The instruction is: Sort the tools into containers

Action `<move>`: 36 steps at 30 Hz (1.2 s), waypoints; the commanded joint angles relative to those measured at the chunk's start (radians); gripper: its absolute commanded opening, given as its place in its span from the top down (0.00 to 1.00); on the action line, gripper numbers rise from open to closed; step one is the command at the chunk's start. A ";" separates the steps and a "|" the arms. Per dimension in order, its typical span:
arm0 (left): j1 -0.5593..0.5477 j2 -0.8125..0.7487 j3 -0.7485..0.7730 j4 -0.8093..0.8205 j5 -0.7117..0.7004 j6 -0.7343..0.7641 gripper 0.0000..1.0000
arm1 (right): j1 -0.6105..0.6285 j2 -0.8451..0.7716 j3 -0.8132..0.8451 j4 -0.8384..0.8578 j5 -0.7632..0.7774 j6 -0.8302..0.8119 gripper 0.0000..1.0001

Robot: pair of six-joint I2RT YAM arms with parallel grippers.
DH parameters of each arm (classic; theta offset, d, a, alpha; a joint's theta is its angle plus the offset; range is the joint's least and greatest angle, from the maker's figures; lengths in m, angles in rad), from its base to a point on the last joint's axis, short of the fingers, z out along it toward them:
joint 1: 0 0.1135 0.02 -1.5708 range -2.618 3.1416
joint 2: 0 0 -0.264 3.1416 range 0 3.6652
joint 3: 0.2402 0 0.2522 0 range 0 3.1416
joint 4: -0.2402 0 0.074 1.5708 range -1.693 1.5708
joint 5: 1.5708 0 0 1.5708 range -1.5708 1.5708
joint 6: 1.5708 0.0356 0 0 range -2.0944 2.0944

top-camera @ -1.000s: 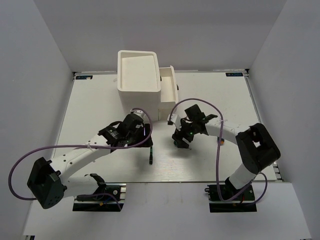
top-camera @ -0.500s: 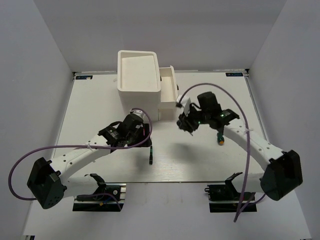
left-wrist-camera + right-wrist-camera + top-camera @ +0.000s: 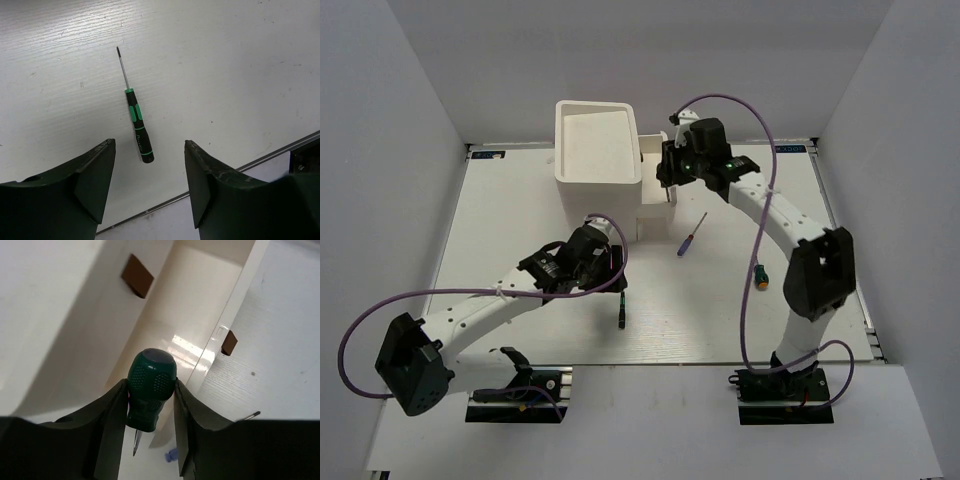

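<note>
My right gripper (image 3: 150, 392) is shut on a stubby green-handled screwdriver (image 3: 151, 372), blade pointing down. It hangs over the pulled-out lower drawer (image 3: 658, 160) of the white cabinet (image 3: 597, 140), and a small blue screwdriver handle lies on the table outside. In the top view the right gripper (image 3: 670, 175) sits at that drawer's near end. My left gripper (image 3: 149, 145) stands open and empty above the table. Just ahead of its fingers lies a thin black screwdriver with green bands (image 3: 137, 125), also seen in the top view as the thin black screwdriver (image 3: 619, 313).
A thin red-and-blue screwdriver (image 3: 692, 234) lies on the table right of the lower drawer (image 3: 653, 218). Another stubby green screwdriver (image 3: 761, 277) lies further right. Dark knobs (image 3: 137, 268) (image 3: 229, 342) mark the drawer fronts. The table's front edge rail (image 3: 280, 150) runs close behind the left gripper.
The right gripper closed on the stubby green screwdriver and carried it from mid-table up to the pulled-out drawer, uncovering the red-and-blue screwdriver. The left arm barely moved.
</note>
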 commanded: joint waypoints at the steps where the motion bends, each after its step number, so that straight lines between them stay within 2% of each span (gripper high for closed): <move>1: -0.008 -0.046 0.040 0.005 -0.010 0.003 0.32 | -0.003 0.082 0.111 0.049 0.048 0.102 1.00; 3: -0.008 -0.057 0.031 0.005 -0.010 -0.006 0.32 | -0.006 0.157 0.217 0.010 0.051 0.093 1.00; 4: -0.008 -0.067 0.031 0.005 -0.010 -0.006 0.32 | -0.009 0.168 0.241 0.005 0.045 0.078 0.91; 5: -0.017 -0.068 0.022 0.005 -0.010 -0.016 0.32 | -0.012 0.177 0.240 0.009 0.042 0.071 0.72; 7: -0.017 -0.078 0.022 0.005 -0.010 -0.016 0.34 | -0.017 0.171 0.228 0.020 -0.004 0.050 0.57; 8: -0.017 -0.078 0.022 0.014 -0.010 -0.016 0.35 | -0.016 0.141 0.219 0.028 -0.008 0.048 0.40; 9: -0.017 -0.066 0.022 0.026 0.003 -0.004 0.36 | -0.019 0.130 0.182 0.034 -0.019 0.042 0.32; 10: -0.026 -0.055 0.022 0.026 0.003 0.005 0.38 | -0.020 0.114 0.171 0.046 -0.019 0.018 0.29; 12: -0.035 -0.014 0.043 0.039 0.031 0.035 0.50 | -0.031 0.045 0.124 0.043 0.014 -0.030 0.21; 13: -0.035 0.001 0.052 0.039 0.042 0.045 0.57 | -0.037 0.025 0.102 0.048 0.028 -0.044 0.22; 14: -0.035 0.015 0.066 0.049 0.042 0.054 0.68 | -0.051 -0.054 0.046 0.061 0.030 -0.071 0.32; 15: -0.035 0.035 0.066 0.049 0.042 0.063 0.73 | -0.074 -0.083 -0.017 0.077 0.018 -0.090 0.79; 16: -0.035 0.035 0.075 0.061 0.052 0.077 0.77 | -0.086 -0.141 -0.047 0.074 0.039 -0.099 1.00; 18: -0.044 0.049 0.075 0.075 0.052 0.088 0.83 | -0.126 -0.209 -0.111 -0.012 0.109 -0.145 1.00; 20: -0.045 0.060 0.075 0.103 0.062 0.088 0.84 | -0.193 -0.226 -0.116 -0.247 0.154 -0.196 1.00; 21: -0.045 0.060 0.075 0.112 0.071 0.088 0.84 | -0.216 -0.246 -0.177 -0.298 0.157 -0.203 0.74; 22: -0.045 0.060 0.065 0.127 0.071 0.088 0.82 | -0.238 -0.260 -0.215 -0.328 0.150 -0.240 0.63; 23: -0.045 0.069 0.065 0.128 0.081 0.088 0.80 | -0.283 -0.274 -0.252 -0.389 0.143 -0.252 0.58; 24: -0.045 0.069 0.055 0.141 0.091 0.088 0.69 | -0.328 -0.313 -0.357 -0.405 0.133 -0.268 0.47; 26: -0.045 0.078 0.055 0.152 0.091 0.088 0.48 | -0.374 -0.329 -0.407 -0.473 0.140 -0.294 0.47; 27: -0.045 0.090 0.055 0.152 0.103 0.088 0.32 | -0.406 -0.329 -0.445 -0.491 0.137 -0.292 0.45; 31: -0.045 0.129 0.083 0.161 0.121 0.123 0.23 | -0.446 -0.294 -0.518 -0.537 0.143 -0.279 0.36; 36: -0.045 0.175 0.129 0.161 0.112 0.148 0.23 | -0.457 -0.266 -0.588 -0.476 0.062 -0.249 0.33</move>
